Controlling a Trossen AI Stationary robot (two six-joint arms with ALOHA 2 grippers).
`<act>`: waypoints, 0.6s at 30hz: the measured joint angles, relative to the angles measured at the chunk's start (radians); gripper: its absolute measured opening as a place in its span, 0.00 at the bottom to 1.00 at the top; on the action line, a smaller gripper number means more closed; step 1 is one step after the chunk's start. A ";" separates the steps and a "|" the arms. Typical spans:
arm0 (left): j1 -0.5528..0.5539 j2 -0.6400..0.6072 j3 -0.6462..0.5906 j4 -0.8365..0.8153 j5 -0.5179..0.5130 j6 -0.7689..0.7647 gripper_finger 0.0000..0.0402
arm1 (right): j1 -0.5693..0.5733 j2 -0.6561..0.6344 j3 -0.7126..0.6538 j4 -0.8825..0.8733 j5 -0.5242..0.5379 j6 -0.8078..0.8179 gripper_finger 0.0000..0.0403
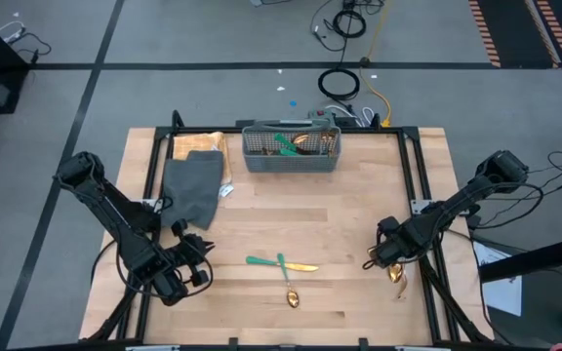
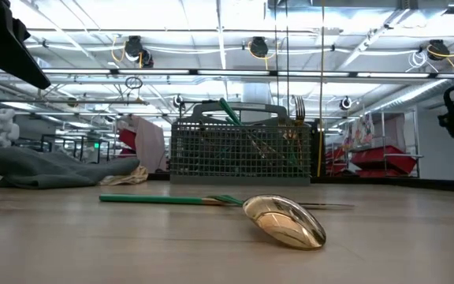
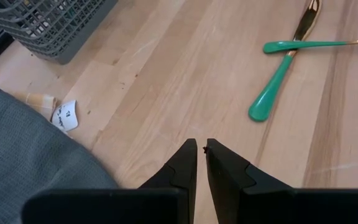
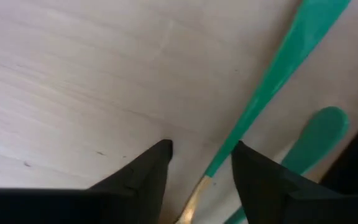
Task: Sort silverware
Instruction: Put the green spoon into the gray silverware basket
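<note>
Straddling a green handle (image 4: 272, 93), your right gripper (image 4: 201, 155) sits low over the wood at the table's right edge, fingers (image 4: 148, 171) parted with the handle running between them. Whether they actually pinch it, you can't tell from the wrist view. A second green handle (image 4: 319, 134) lies just beside the first. From above, that gripper (image 1: 390, 255) covers the handles, and a gold spoon bowl (image 1: 396, 275) shows just in front of it.

Your left gripper (image 3: 201, 158) hangs over bare wood at the front left, tips nearly touching, nothing between them. Right beside it is the grey folded cloth (image 3: 30, 149), with a small paper scrap (image 3: 64, 116) at the cloth's edge.

Mid-table, front: two utensils crossed, a knife (image 1: 279, 262) and a spoon (image 1: 287, 283), green handles overlapping, the spoon's gold bowl nearest the front edge. In the low view that bowl (image 2: 284, 220) sits face down on the boards.

The grey mesh basket (image 1: 292, 148) stands at the back centre, touching the back rail, with several green-handled pieces standing inside and a fork's gold tines (image 2: 298, 106) sticking up.

Surface: light wood butcher-block table (image 1: 359, 205) inside a black frame. Around it, grey floor with black tape lines and cables behind the table. Room beyond: open workshop, ceiling strip lights, shelving with red bins on the right.
</note>
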 joint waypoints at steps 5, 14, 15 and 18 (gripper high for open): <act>0.000 0.000 0.000 0.000 -0.002 0.000 0.11 | 0.001 0.003 0.000 0.032 0.014 0.015 0.16; 0.000 0.000 0.000 0.002 -0.006 0.000 0.11 | 0.004 0.012 0.054 0.012 0.123 -0.076 0.01; 0.000 0.000 0.000 0.003 -0.006 0.000 0.11 | -0.002 0.014 0.074 0.019 0.182 -0.105 0.01; 0.000 0.000 0.000 0.003 -0.006 0.000 0.11 | -0.016 0.009 0.144 0.013 0.298 -0.185 0.00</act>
